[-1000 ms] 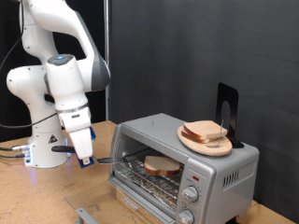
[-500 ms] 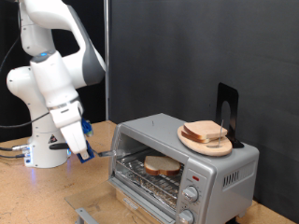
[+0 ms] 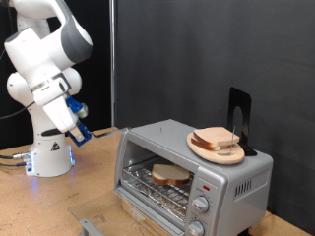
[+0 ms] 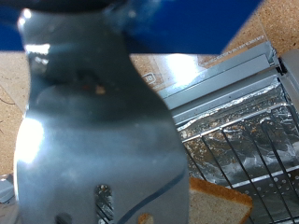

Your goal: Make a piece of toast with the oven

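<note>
We see the oven [image 3: 192, 167] in silver-grey brushed metal with a soft sheen, its wire rack [image 3: 162, 187] thin bright metal. The piece of toast [image 3: 170, 175] on the rack looks matt and porous, with a tan crust. The plate [image 3: 217, 148] on top is smooth pale wood. The tabletop [image 3: 39, 206] is rough, speckled particle board. The arm [image 3: 44, 59] is glossy white plastic. In the wrist view, the spatula in the gripper [image 4: 103, 140] shows shiny, scuffed metal.

- One oven [image 3: 195, 173], door open, on the table [image 3: 39, 206].
- One toast [image 3: 170, 175] on the rack inside.
- One wooden plate [image 3: 200, 149] on the oven top, with two bread slices [image 3: 218, 141] stacked on it.
- One black stand [image 3: 238, 116].
- Two knobs [image 3: 202, 213] showing.
</note>
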Robot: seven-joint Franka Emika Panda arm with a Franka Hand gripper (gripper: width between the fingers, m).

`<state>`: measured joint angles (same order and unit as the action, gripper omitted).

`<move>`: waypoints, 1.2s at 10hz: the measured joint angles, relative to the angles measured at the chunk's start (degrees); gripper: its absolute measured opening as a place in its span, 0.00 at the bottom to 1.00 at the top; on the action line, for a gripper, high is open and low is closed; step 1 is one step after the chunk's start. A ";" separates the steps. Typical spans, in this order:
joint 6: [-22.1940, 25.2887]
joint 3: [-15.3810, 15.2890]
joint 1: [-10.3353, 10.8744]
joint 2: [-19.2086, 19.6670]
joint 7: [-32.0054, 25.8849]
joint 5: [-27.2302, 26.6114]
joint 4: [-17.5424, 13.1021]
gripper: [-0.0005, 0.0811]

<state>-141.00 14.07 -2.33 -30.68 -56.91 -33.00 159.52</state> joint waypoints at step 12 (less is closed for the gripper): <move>0.46 -14.64 10.22 -1.05 21.91 -16.54 -6.19 0.50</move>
<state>-140.54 -0.57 7.89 -31.73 -35.00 -49.55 153.34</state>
